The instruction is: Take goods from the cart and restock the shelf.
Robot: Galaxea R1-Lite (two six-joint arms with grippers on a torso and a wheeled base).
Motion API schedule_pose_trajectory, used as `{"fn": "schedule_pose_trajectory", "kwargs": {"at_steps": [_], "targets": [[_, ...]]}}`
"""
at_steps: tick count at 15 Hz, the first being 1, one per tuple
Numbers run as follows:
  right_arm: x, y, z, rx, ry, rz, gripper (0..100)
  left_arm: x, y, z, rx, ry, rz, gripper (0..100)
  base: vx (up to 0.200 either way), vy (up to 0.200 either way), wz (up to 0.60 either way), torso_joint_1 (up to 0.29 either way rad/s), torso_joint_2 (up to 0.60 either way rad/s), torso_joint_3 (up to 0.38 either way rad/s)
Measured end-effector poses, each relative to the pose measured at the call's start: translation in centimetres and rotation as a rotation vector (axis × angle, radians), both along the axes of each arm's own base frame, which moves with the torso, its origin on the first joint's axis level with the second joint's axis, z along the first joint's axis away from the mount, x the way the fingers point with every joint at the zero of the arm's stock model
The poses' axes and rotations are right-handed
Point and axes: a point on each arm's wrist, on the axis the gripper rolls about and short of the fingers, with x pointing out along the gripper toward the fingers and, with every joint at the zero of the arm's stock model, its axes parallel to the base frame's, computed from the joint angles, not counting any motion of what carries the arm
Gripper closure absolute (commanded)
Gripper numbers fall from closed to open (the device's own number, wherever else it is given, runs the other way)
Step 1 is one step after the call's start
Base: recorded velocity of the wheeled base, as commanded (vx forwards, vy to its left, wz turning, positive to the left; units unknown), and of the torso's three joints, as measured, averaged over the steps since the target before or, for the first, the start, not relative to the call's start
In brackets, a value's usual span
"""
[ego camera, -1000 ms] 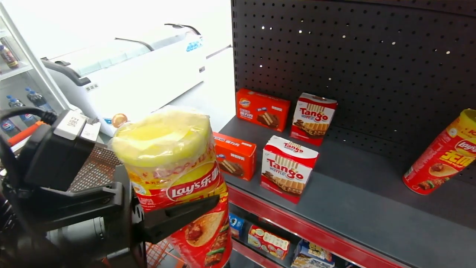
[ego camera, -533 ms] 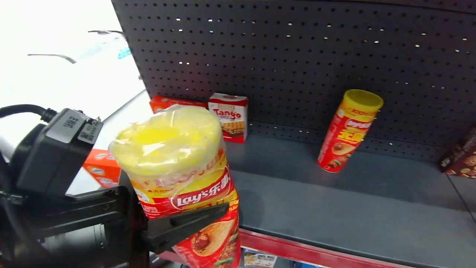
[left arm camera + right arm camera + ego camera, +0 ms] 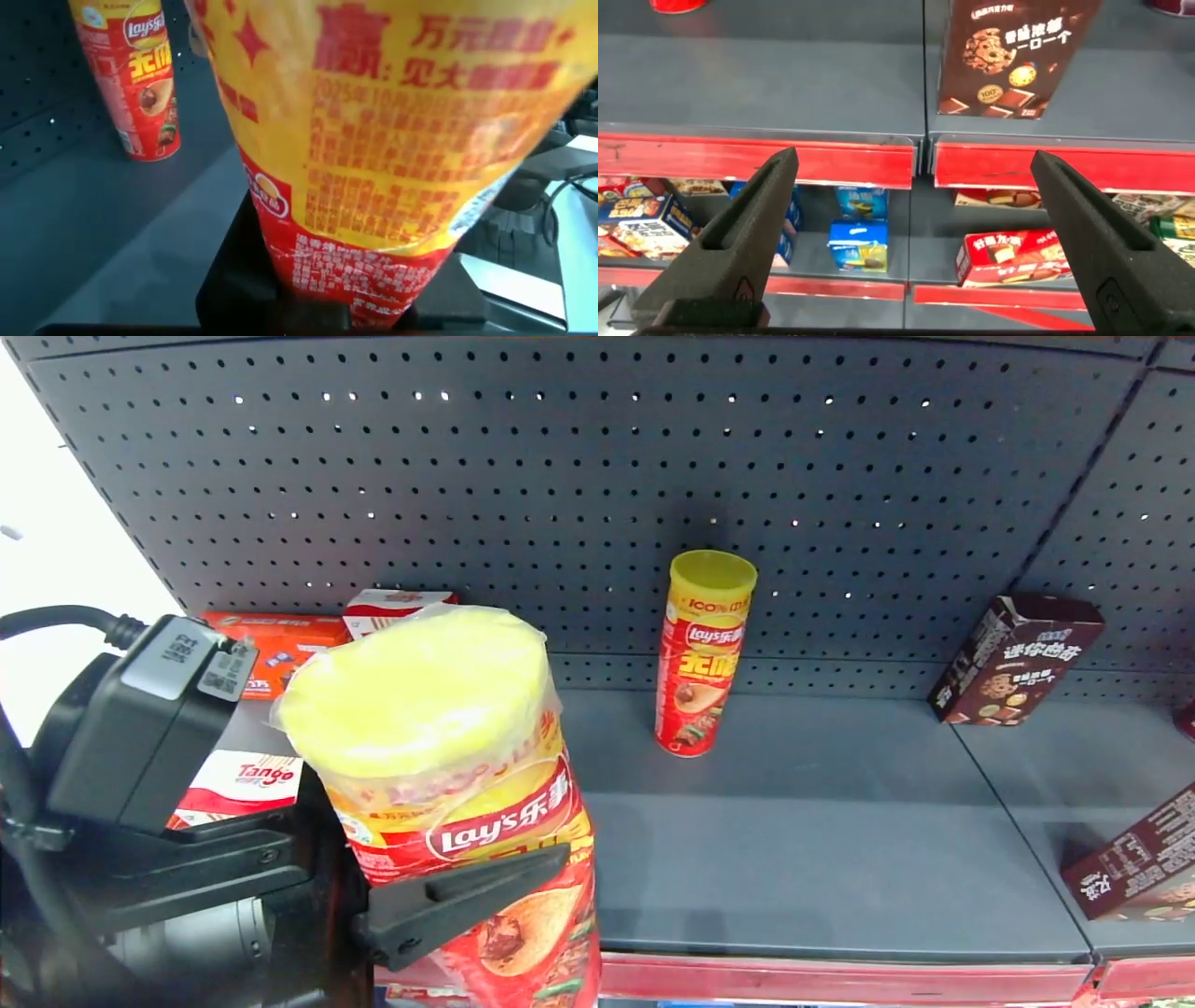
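Shop: pegboard-backed shelf [image 3: 803,840] w/ red price rails [image 3: 757,154], snack boxes [image 3: 1016,658].

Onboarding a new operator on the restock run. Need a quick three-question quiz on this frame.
1. True or false: the left gripper is shut on a wrapped chip canister.
2. Multiple choice: the second chip canister on the shelf is A) lying flat, B) standing upright by the pegboard, C) tipped on its lid.
3. Fill in: the right gripper is ___.
Key: 1 true; 2 B; 3 open.
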Motion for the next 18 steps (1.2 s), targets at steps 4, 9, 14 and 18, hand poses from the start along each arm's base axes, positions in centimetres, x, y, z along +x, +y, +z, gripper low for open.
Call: {"fn": "schedule_pose_trajectory", "kwargs": {"at_steps": [4,9,14,18], "targets": [[0.0,0.0,0.0,0.000,0.000,0.000,0,0.1,0.1,0.0,0.000,0.000,0.005,100,0.000,0.000,-0.15,-0.002,0.00,0.002],[0.0,0.0,0.0,0.000,0.000,0.000,0,0.4,0.4,-0.4,0.007,0.013,0.028,100,0.000,0.000,0.00,0.000,0.00,0.000],[0.0,0.0,0.0,0.000,0.001,0.001,0,1.2,1.7,-1.7,0.034,0.050,0.111,100,0.000,0.000,-0.24,0.001,0.00,-0.002],[0.0,0.0,0.0,-0.001,0.002,0.001,0,0.5,2.7,-3.2,0.063,0.089,0.137,100,0.000,0.000,0.00,0.000,0.00,0.000]]}}
